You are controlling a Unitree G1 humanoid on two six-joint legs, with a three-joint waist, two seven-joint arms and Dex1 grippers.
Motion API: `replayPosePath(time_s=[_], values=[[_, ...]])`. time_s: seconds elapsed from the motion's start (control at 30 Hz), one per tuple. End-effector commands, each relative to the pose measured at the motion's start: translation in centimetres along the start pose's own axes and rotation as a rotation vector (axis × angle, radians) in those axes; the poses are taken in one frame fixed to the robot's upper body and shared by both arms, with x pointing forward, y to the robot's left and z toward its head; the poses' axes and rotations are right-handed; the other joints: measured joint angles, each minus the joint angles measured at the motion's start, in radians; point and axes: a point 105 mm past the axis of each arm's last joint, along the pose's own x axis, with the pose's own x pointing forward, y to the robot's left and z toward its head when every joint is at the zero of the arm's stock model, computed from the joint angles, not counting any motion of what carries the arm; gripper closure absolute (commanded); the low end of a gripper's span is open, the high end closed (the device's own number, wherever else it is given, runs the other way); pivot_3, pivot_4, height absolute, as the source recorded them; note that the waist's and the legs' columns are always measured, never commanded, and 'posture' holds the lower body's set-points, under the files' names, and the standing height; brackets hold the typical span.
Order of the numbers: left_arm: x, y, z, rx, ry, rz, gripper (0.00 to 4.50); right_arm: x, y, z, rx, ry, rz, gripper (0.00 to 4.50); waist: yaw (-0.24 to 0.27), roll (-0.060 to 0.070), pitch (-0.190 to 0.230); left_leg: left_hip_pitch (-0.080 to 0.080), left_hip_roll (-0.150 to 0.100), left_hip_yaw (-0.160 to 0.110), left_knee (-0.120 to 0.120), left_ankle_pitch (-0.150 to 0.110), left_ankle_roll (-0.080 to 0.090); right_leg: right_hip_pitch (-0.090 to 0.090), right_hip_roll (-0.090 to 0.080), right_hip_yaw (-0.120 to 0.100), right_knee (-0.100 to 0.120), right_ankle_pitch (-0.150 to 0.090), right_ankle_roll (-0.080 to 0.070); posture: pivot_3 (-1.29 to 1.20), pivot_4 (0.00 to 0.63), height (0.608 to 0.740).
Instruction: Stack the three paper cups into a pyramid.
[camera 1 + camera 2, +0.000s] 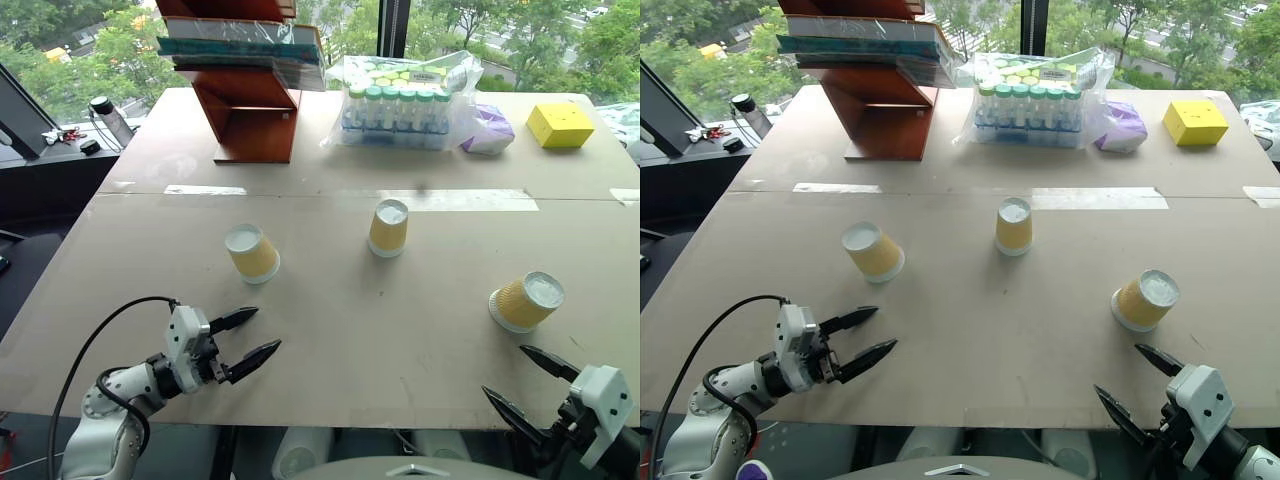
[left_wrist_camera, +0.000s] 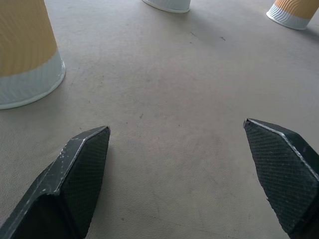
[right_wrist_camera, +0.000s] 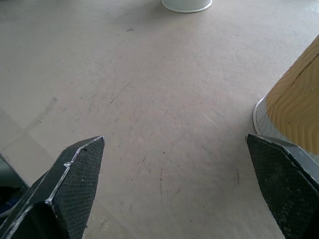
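Observation:
Three yellow paper cups stand upside down and apart on the beige table: a left cup (image 1: 252, 253), a middle cup (image 1: 388, 228) and a right cup (image 1: 526, 301). My left gripper (image 1: 255, 334) hovers open near the table's front left, short of the left cup (image 2: 25, 55), with nothing between its fingers. At the front right edge, my right gripper (image 1: 512, 378) is open and empty too, just in front of the right cup (image 3: 296, 107).
At the back of the table stand a red-brown wooden rack (image 1: 248, 95) with stacked sheets, a plastic bag of green-capped bottles (image 1: 400, 105), a purple-white pouch (image 1: 488, 130) and a yellow box (image 1: 560, 124). The table's front edge (image 1: 350, 425) lies just short of both grippers.

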Motion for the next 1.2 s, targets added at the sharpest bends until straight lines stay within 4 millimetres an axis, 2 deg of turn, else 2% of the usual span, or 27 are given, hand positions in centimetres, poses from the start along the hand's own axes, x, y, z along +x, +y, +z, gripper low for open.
replayPosePath(time_s=[0.03, 0.13, 0.23, 0.33, 0.43, 0.6, 0.77, 0.87, 0.97, 1.03, 1.13, 1.2], values=[[0.0, -0.2, 0.6, 0.016, -0.037, -0.048, 0.08, 0.6, 0.4, 1.0, -0.018, -0.047, 0.007, 0.00, 0.000, 0.000, 0.000, 0.000, 0.000, 0.000, 0.000, 0.000, 0.000, 0.000, 0.000, 0.000, 0.000, 0.000, 0.000, 0.00, 0.150, 0.740], [0.8, -1.3, 2.5, 0.067, -0.105, -0.160, 0.08, 1.6, 0.8, 2.3, -0.031, -0.099, 0.018, 0.00, 0.000, 0.000, 0.000, 0.000, 0.000, 0.000, 0.000, 0.000, 0.000, -0.001, 0.000, -0.001, 0.000, 0.000, -0.001, 0.00, 0.150, 0.740], [1.5, -1.4, 4.3, 0.072, -0.147, -0.185, 0.08, 2.0, 1.0, 3.0, -0.036, -0.119, 0.024, 0.00, 0.001, 0.000, 0.000, -0.001, 0.000, 0.000, 0.000, 0.000, 0.000, -0.001, 0.000, 0.000, 0.001, 0.001, -0.002, 0.00, 0.150, 0.740], [2.5, -2.4, 6.0, 0.117, -0.163, -0.257, 0.08, 3.1, 1.2, 4.5, -0.063, -0.155, 0.026, 0.00, 0.000, -0.001, 0.000, -0.001, 0.000, 0.000, 0.000, 0.000, 0.000, -0.001, 0.000, 0.000, 0.000, 0.001, -0.001, 0.00, 0.150, 0.740], [3.2, -3.2, 7.0, 0.132, -0.168, -0.303, 0.08, 4.0, 1.3, 6.1, -0.072, -0.192, 0.034, 0.00, -0.003, 0.000, 0.000, 0.000, 0.000, 0.001, 0.000, 0.000, 0.000, -0.001, 0.001, 0.000, 0.001, 0.001, -0.001, 0.00, 0.150, 0.740], [4.0, -3.1, 7.9, 0.119, -0.180, -0.271, 0.08, 5.3, 1.6, 8.7, -0.093, -0.241, 0.059, 0.00, -0.002, 0.000, 0.000, 0.000, 0.000, 0.001, 0.000, 0.000, 0.000, -0.001, 0.007, 0.000, 0.001, 0.003, 0.001, 0.00, 0.150, 0.740], [3.7, -0.5, 10.0, 0.077, -0.303, -0.069, 0.08, 5.2, 2.6, 9.5, -0.083, -0.274, 0.160, 0.00, 0.001, -0.001, 0.000, -0.001, 0.000, 0.001, 0.000, 0.000, 0.000, -0.001, 0.007, -0.001, 0.001, 0.003, 0.002, 0.00, 0.150, 0.740], [2.6, 1.9, 12.2, 0.123, -0.387, 0.103, 0.08, 5.1, 2.5, 9.4, -0.094, -0.264, 0.181, 0.00, 0.000, -0.001, 0.000, 0.000, 0.000, 0.001, 0.001, 0.000, 0.000, -0.001, 0.007, -0.002, 0.001, 0.003, 0.002, 0.00, 0.150, 0.740], [1.8, 4.0, 13.9, 0.196, -0.400, 0.252, 0.08, 5.2, 2.2, 9.3, -0.104, -0.266, 0.183, 0.00, 0.000, -0.002, 0.000, 0.000, 0.000, 0.001, 0.001, 0.000, 0.000, -0.001, 0.008, -0.002, 0.001, 0.003, 0.002, 0.00, 0.150, 0.740], [2.1, 5.0, 14.3, 0.207, -0.371, 0.316, 0.08, 5.4, 2.1, 9.2, -0.107, -0.267, 0.189, 0.00, 0.000, -0.002, 0.000, 0.000, 0.000, 0.002, 0.001, 0.000, 0.000, -0.001, 0.008, -0.002, 0.001, 0.003, 0.002, 0.00, 0.150, 0.740], [3.6, 5.2, 13.9, 0.210, -0.290, 0.326, 0.08, 5.6, 2.1, 9.1, -0.110, -0.270, 0.193, 0.00, -0.001, -0.002, 0.000, 0.000, 0.000, 0.002, 0.001, 0.000, 0.000, -0.001, 0.008, -0.002, 0.002, 0.004, 0.002, 0.00, 0.150, 0.740], [3.6, 5.6, 13.9, 0.194, -0.280, 0.347, 0.08, 5.6, 2.1, 9.1, -0.109, -0.272, 0.191, 0.00, -0.001, -0.002, 0.000, 0.000, 0.000, 0.002, 0.001, 0.000, 0.000, -0.001, 0.009, -0.001, 0.002, 0.004, 0.002, 0.00, 0.150, 0.740]])
